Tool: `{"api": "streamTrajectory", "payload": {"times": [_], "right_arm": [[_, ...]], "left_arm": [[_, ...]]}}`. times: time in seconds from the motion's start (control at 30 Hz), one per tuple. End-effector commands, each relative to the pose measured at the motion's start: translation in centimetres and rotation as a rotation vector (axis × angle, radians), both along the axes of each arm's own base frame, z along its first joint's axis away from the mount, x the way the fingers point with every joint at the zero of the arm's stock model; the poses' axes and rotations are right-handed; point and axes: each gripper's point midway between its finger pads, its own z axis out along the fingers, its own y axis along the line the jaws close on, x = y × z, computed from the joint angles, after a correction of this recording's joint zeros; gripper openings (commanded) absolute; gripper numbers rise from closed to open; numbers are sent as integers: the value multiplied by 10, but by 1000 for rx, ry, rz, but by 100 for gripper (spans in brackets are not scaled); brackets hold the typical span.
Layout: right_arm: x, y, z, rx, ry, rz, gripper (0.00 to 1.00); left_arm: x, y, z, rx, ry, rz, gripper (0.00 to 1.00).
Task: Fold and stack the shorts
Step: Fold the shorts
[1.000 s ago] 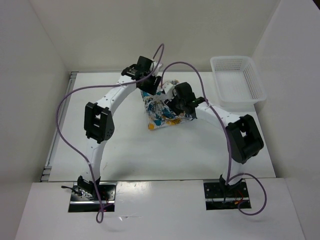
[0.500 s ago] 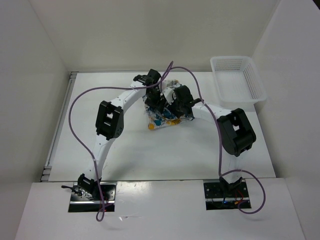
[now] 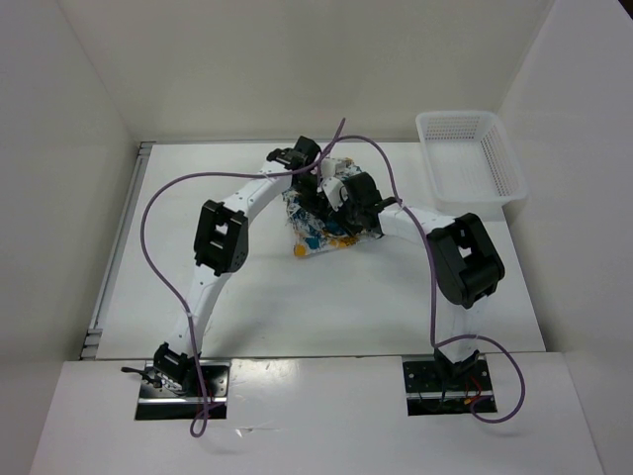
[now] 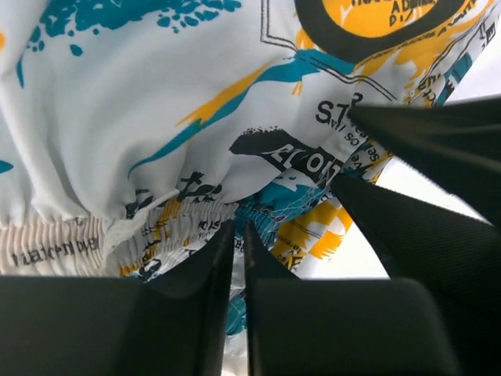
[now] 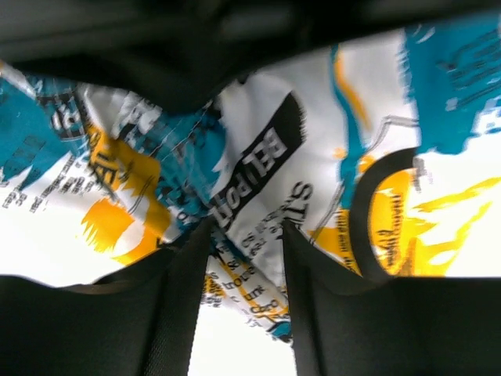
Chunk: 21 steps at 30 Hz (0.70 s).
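Presently, shorts [image 3: 318,234] bunched on table [image 3: 297,297] toward 12 o'clock of centre, left gripper [image 4: 235,235] jaws nearly together, pinching fabric by elastic waistband, right gripper [image 5: 244,235] half-closed, closing over a printed fold, basket [image 3: 455,115] at 2 o'clock, well apart.

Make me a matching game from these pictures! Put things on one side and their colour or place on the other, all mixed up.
Things:
1. shorts
2. mesh basket
3. cables
4. left gripper

Clues:
A. purple
B. far right corner of the table
C. closed on the printed cloth
D. bunched up mid-table, white with teal and yellow print

Pairs: 1-D, 2-B, 3-A, 4-C
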Motion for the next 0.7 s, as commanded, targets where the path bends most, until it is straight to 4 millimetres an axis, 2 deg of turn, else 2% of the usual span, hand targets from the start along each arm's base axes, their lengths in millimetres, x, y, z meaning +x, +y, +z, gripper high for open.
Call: {"api": "streamTrajectory", "payload": {"times": [0.0,0.07,0.1,0.13,0.17,0.27,0.3,0.37,0.5,0.67], "right_arm": [[-3,7,-6,47,13,5,44],[-6,6,-9,43,21,4,36],[-5,6,-5,47,13,5,36],[-2,5,-4,42,0,-5,36],[-2,5,-4,42,0,-5,36],[5,1,4,33,-39,-30,33],[6,-1,8,33,-49,-47,33],[9,-1,14,44,-67,-67,30],[8,1,14,67,-54,-81,30],[5,0,10,69,-42,-88,29]], "left_arm": [[10,-4,8,-73,-11,-15,13],[8,-3,5,-69,-3,-14,20],[11,1,5,-69,-3,-5,30],[10,4,0,-54,3,0,51],[9,5,3,-55,1,0,56],[11,17,10,-63,-4,22,62],[6,20,5,-84,34,19,62],[3,15,14,-125,31,1,63],[-5,7,18,-220,84,-38,66],[-12,3,4,-246,132,-53,66]]}}
